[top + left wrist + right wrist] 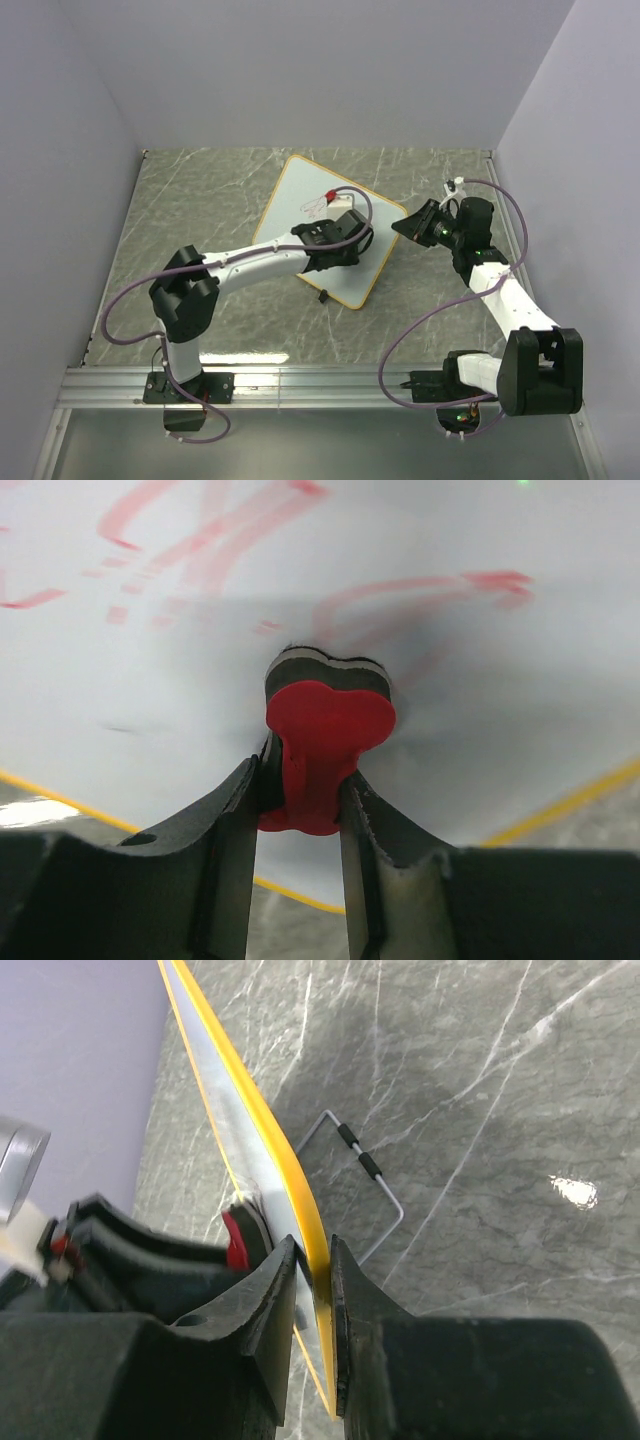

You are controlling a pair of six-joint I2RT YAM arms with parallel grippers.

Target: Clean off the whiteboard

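**Board Steadied for the Eraser**

The right gripper point(313, 1260) clamped the yellow rim point(258, 1120) of the whiteboard point(295, 190), mid-frame on the marble table point(190, 200), likely to steady it. The left gripper point(305, 780) pinched a red-handled eraser point(328, 715) against the board. The left wrist view showed the red scribbles point(200, 550) plainly in its upper frame. Only the right wrist view showed the wire stand point(372, 1175).

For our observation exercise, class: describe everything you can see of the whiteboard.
The whiteboard is a flat white rectangle with rounded corners and a thin yellow rim, set askew on the marble-look table. Faint red scribbles mark it. The right pincer clamps its edge; the left pincer presses a red eraser onto it.
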